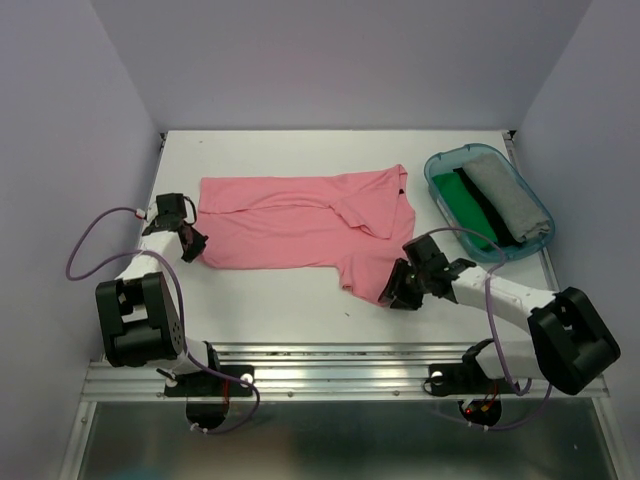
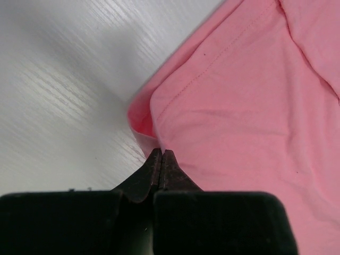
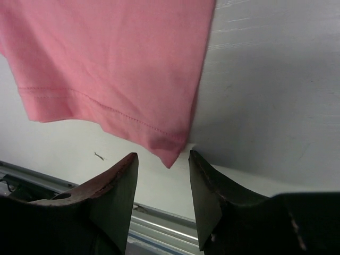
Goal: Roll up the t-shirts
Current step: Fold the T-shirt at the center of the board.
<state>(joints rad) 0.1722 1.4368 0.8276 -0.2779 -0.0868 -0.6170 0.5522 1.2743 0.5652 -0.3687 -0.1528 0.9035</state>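
Observation:
The salmon-pink t-shirt lies flat across the middle of the white table, with one sleeve pointing toward the near right. My left gripper is at the shirt's near-left corner. In the left wrist view the jaws are shut on the folded edge of the pink fabric. My right gripper is at the tip of the near-right sleeve. In the right wrist view it is open, with the sleeve's hemmed corner hanging between the fingertips. A grey shirt and a green shirt lie folded in the tub.
The teal see-through tub stands at the far right of the table. The metal rail runs along the table's near edge, just below my right gripper, and shows in the right wrist view. Grey walls enclose three sides.

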